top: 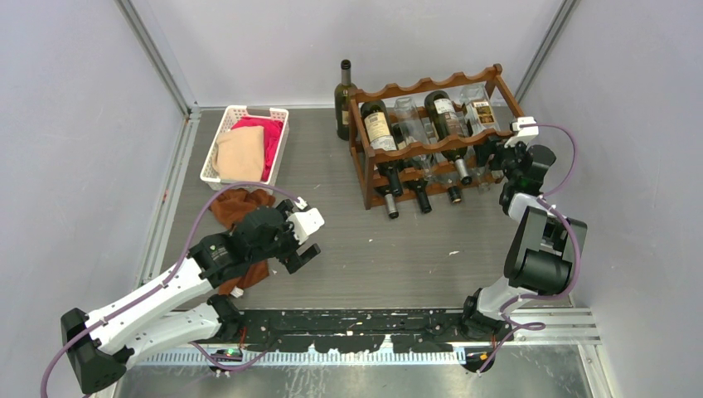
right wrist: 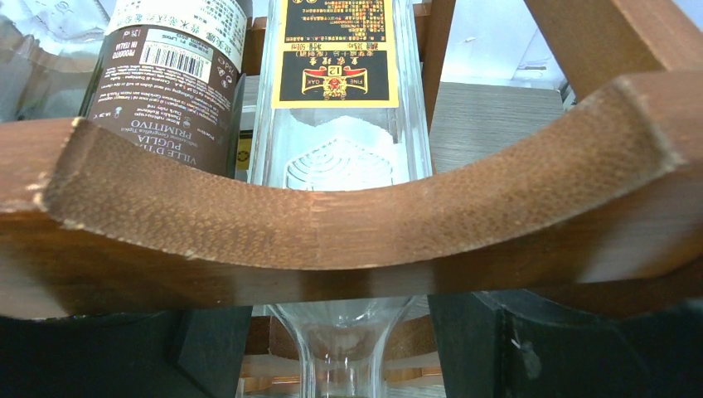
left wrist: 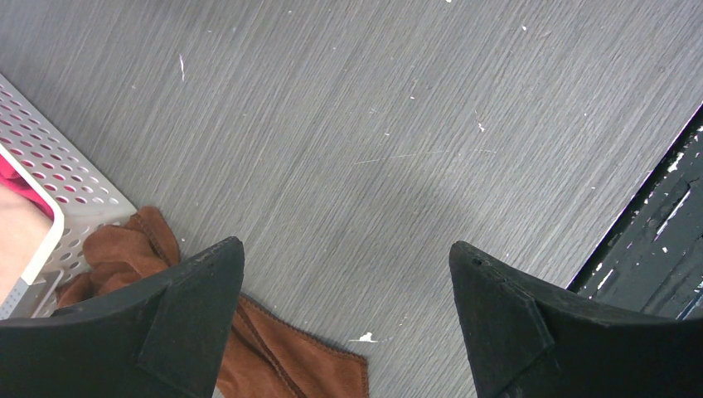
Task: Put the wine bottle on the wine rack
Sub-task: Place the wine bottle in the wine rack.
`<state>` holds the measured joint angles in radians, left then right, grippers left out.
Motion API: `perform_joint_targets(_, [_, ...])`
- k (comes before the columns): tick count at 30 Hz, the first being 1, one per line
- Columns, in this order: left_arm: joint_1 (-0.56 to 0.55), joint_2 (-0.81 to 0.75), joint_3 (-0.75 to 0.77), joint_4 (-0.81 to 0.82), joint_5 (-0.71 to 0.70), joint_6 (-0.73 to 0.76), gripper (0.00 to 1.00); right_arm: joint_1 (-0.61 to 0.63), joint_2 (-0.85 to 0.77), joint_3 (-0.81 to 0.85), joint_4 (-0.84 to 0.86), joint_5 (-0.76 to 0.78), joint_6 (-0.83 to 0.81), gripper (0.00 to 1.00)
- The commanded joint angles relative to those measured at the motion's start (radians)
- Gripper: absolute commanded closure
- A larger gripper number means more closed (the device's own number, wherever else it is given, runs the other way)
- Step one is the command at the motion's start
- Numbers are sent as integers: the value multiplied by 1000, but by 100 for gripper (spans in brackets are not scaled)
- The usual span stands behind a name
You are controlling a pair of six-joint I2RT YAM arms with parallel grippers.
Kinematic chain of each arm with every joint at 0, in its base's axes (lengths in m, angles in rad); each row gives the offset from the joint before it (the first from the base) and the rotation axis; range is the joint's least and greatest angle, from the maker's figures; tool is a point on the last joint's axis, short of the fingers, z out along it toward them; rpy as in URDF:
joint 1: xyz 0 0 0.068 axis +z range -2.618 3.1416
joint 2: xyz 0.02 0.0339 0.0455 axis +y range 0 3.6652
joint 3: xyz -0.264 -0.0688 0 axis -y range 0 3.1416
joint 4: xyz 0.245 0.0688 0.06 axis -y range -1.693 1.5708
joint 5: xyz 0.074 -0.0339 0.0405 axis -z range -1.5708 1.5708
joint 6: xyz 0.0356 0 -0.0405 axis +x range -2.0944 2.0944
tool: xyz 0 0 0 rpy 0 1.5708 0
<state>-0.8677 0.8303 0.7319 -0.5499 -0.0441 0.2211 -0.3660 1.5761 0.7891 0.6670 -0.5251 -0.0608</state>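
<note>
Several bottles lie in the rack [top: 427,84], a reddish-brown wooden frame with scalloped rails. The clear bottle [right wrist: 340,141] rests in the rightmost top cradle, its glass embossed with a fan pattern below a black label with gold print, a red crest and "12". Just beside it lies a dark bottle [right wrist: 166,99] whose brown label reads "PUGLIA PRIMITIVO" and "PRODOTTO IN ITALIA" above a barcode. The right gripper [right wrist: 340,348] sits under the front rail, its black fingers [right wrist: 207,356] standing apart on either side of the clear bottle's neck, a gap showing on the left side. One dark green bottle [top: 344,99] stands upright behind the rack's left end.

The left gripper [left wrist: 348,274] hovers over the streaked grey table [left wrist: 373,124], spread wide and holding nothing. A rust-brown fuzzy cloth [left wrist: 290,365] lies under one finger, near a white perforated plastic basket [left wrist: 75,182].
</note>
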Motion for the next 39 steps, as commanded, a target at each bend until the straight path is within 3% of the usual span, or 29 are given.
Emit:
perform_joint_targets(1, [4, -7, 1, 43, 1, 12, 8, 16, -9, 37, 145, 83, 23, 28])
perform_joint_targets(15, [4, -7, 2, 43, 1, 14, 8, 17, -20, 40, 124, 90, 12, 20])
perform_joint_targets(25, [4, -8, 1, 42, 0, 14, 8, 17, -58, 24, 117, 72, -12, 20])
perform_joint_targets(33, [4, -14, 3, 40, 5, 14, 8, 5, -189, -19, -11, -3, -98, 19])
perform_joint_targets(39, [4, -20, 4, 39, 5, 14, 8, -70, -229, -21, -104, -62, -77, 21])
